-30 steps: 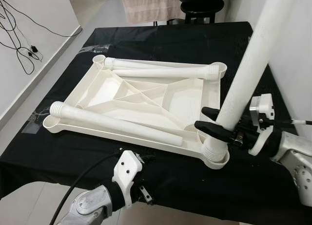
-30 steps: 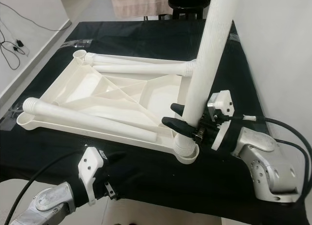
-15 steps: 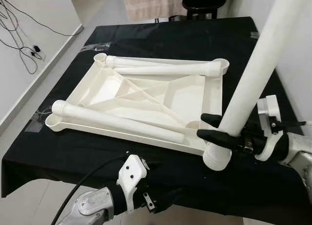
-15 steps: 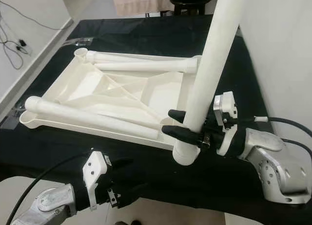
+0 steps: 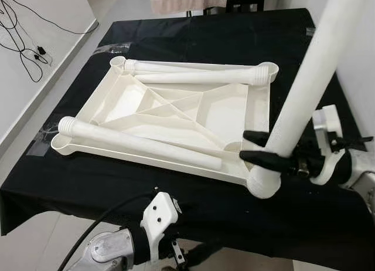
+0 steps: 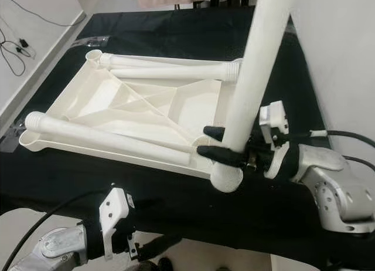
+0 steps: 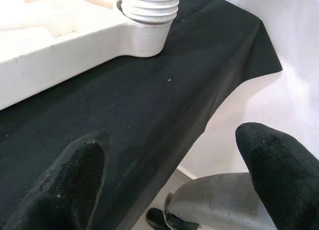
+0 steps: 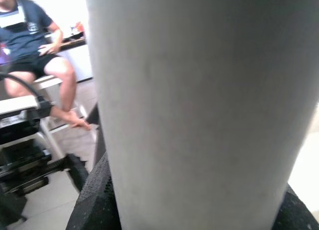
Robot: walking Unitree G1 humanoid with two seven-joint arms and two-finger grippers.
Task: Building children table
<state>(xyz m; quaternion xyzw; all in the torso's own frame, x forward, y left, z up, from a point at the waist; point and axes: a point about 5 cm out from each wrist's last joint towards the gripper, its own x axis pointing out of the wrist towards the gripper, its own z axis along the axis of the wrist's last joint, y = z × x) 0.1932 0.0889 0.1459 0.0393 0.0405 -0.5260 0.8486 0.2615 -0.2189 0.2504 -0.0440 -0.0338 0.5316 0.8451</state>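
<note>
The right gripper (image 5: 270, 153) reaches in level from the right side of the table, its silver forearm bent at the elbow behind it, and its two black fingers (image 5: 263, 161) are clamped around the lower part of a long white table leg (image 5: 304, 89). That leg stands nearly upright, leaning a little away to the right, and its ribbed bottom end sits in the socket at the near right corner of the white tabletop (image 5: 231, 115). The tabletop lies upside down on a black cloth (image 5: 88, 183), ribbed underside up. Three more legs rest on it: one lying leg (image 5: 137, 145) along the near edge, and a far pair (image 5: 193, 74) along the far edge. The left gripper (image 7: 169, 175) sits low at the near edge of the table, with its fingers spread wide and nothing between them; its wrist view looks along the cloth to a corner socket (image 7: 147, 21) of the tabletop. A seated person (image 8: 35, 46) is in the background of the right wrist view.
</note>
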